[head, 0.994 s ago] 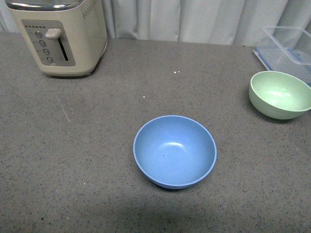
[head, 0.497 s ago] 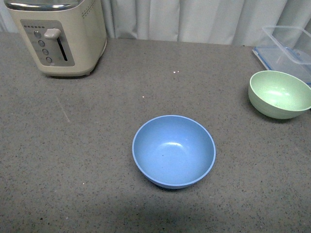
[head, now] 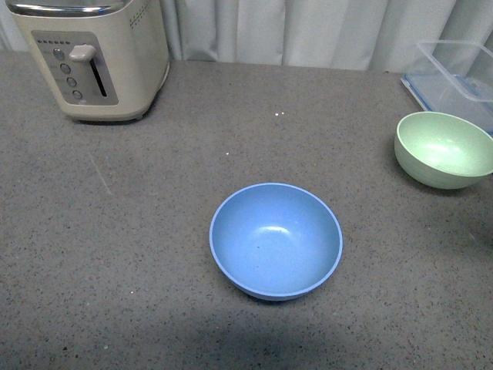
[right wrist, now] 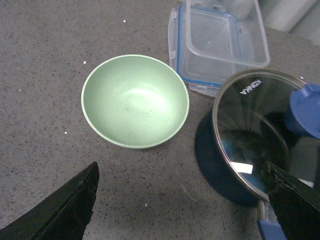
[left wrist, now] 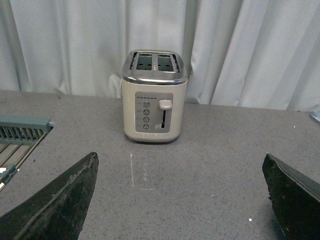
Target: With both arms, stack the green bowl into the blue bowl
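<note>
Two bowls apart on the tabletop (head: 139,231)
The blue bowl (head: 276,240) sits central and the green bowl (head: 444,149) far right; the left claw (left wrist: 180,160) and right claw (right wrist: 180,169) are both spread wide.

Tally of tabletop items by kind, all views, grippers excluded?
Bowls: 2 (round light-blue matte bowl, round pale mint-green matte bowl)
Toasters: 1 (cream two-slot toaster)
Containers: 1 (clear plastic container with blue-trimmed rim)
Pots: 1 (dark blue glass-lidded pot)
Racks: 1 (teal slatted rack, only partly in view)
Total: 6
</note>
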Motion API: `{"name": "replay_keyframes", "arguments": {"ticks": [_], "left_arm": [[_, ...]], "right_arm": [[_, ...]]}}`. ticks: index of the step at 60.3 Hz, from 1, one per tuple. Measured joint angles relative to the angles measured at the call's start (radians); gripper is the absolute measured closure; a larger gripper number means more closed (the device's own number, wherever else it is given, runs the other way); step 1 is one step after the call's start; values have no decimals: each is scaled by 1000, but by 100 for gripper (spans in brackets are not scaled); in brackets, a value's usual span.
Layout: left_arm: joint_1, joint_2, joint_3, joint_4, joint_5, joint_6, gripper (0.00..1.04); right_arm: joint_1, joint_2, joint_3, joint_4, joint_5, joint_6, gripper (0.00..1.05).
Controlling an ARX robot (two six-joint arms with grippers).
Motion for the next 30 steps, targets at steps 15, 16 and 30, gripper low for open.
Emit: {"name": "replay_keyframes", "arguments": {"ticks": [15, 16, 30], "left_arm": [[0, 0, 0, 0, 0, 2, 18], [0, 0, 0, 0, 0, 2, 21], [0, 0, 0, 0, 0, 2, 5]], "right_arm": [[50, 199, 191, -134, -54, -118, 9], [53, 214, 206, -148, -60, -129, 9], [75, 389, 369, -306, -101, -277, 9]]}}
